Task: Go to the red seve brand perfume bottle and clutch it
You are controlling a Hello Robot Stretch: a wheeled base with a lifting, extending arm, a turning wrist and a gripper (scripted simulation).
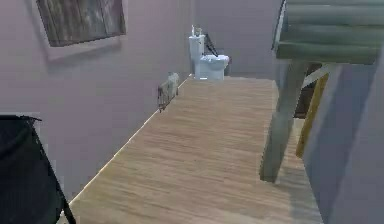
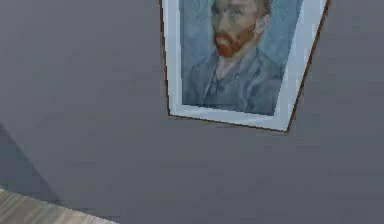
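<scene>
- Wood floor (image 1: 205,150): pale planks run from the forward view's near edge to the far end of a narrow room. A strip of the same planks lies at the arm side view's bottom left corner.
- Left wall (image 1: 95,95): plain lilac, meeting the floor along a pale skirting line that runs away toward the room's far end.
- Grey wall (image 2: 85,110): plain, and it takes up most of the arm side view.
- Right wall (image 1: 352,150): grey-blue, at the forward view's right edge.
- Slab (image 1: 330,30): a grey-green top high at the forward view's right, borne on a leaning grey post (image 1: 283,115) that stands on the floor.
- Portrait (image 2: 240,60): a painting of a figure in blue clothes, in a white frame, hung on the grey wall and cut off by the picture's top edge.
- Framed picture (image 1: 82,20): brown and grey, hung high on the left wall.
- Dark shape (image 1: 25,170): black, at the forward view's bottom left corner, against the left wall; what it is cannot be told.
- Toilet (image 1: 210,62): white, at the far end of the floor, just beside the left wall.
- Yellow board (image 1: 312,115): upright, behind the post, near the right wall.
- Small grey thing (image 1: 167,92): low on the left wall; too small to name.
- Gripper: its state, and whether it touches anything, cannot be told.
- Perfume bottle: its place, heading and long axis cannot be told.
</scene>
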